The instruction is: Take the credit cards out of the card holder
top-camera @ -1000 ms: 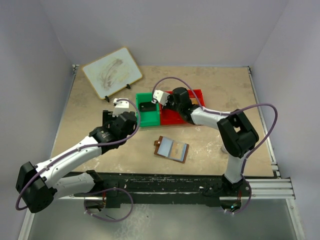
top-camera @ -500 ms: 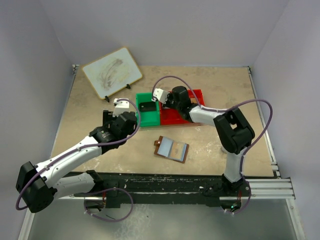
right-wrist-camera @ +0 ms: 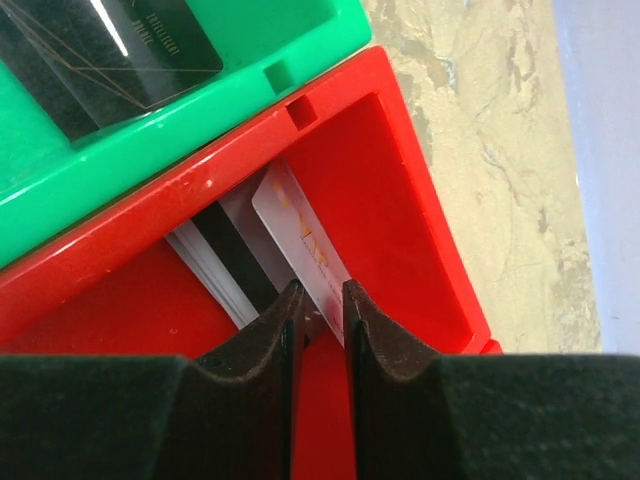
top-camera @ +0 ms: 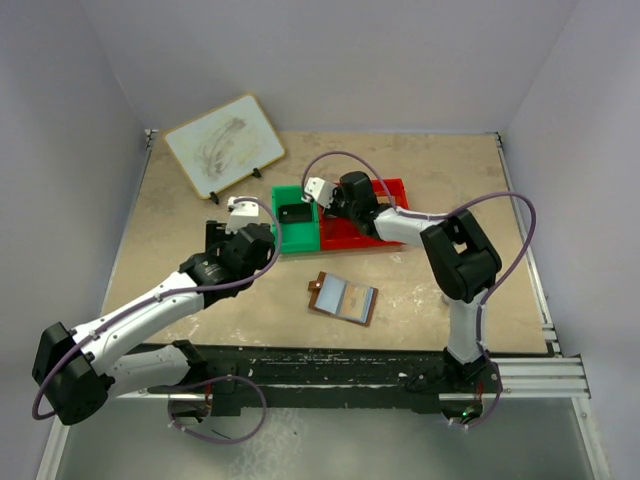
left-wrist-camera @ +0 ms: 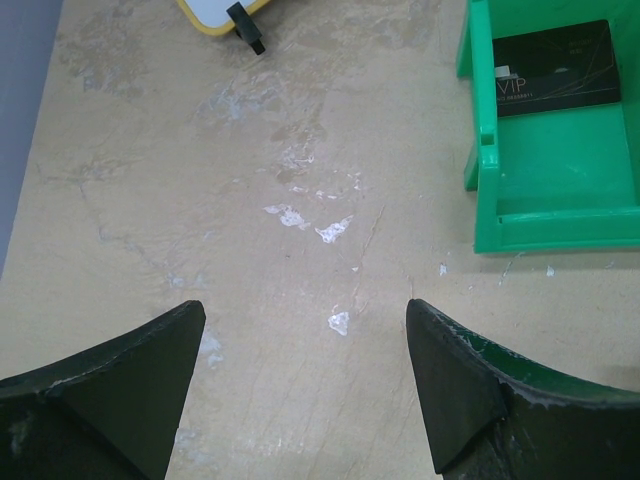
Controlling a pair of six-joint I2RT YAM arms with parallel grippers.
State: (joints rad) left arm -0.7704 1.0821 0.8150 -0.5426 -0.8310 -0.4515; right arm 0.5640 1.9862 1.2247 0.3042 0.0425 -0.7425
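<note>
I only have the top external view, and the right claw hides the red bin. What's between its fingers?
Observer: The right wrist view shows a pale card with orange print between the fingers of the right claw, inside the red bin. I cannot tell if it is gripped.
Operator: Anything else in that bin?
Observer: Yes, more cards lie beside it, one showing a black stripe.
Operator: And the dark thing in the green bin?
Observer: The left wrist view shows a black card marked VIP lying flat in the green bin.

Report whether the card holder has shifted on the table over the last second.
No. The card holder lies open in the same spot, at the same angle and just as far in front of the red bin as a second ago.
</note>
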